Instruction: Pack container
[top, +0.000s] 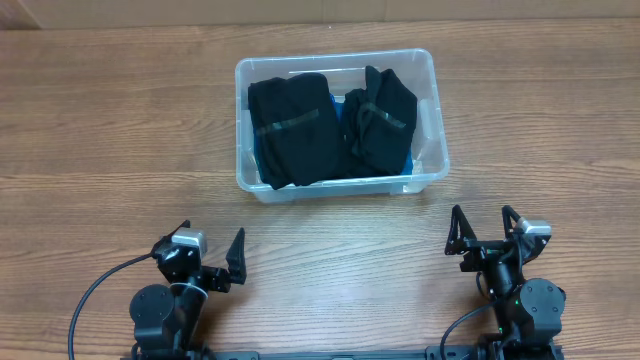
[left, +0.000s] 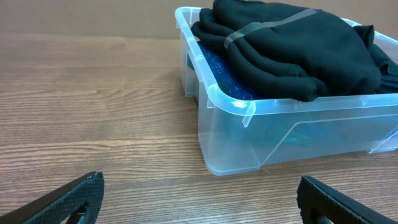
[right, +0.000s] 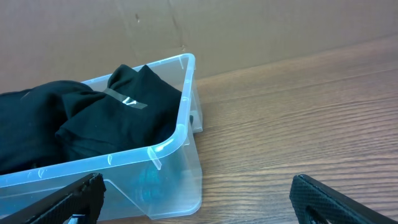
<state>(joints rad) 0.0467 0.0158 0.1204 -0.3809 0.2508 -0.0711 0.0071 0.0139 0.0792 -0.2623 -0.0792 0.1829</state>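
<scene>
The clear plastic container (top: 432, 110) stands at the middle far side of the wooden table. It holds two folded black garments, one on the left (top: 292, 127) and one on the right (top: 380, 118), over something blue. My left gripper (top: 212, 258) is open and empty near the front left edge. My right gripper (top: 483, 234) is open and empty near the front right. The container shows ahead to the right in the left wrist view (left: 236, 143) and ahead to the left in the right wrist view (right: 180, 162).
A brown cardboard wall (right: 249, 31) stands behind the table's far edge. Bare wood table (top: 110, 130) lies on both sides of the container and between it and the grippers.
</scene>
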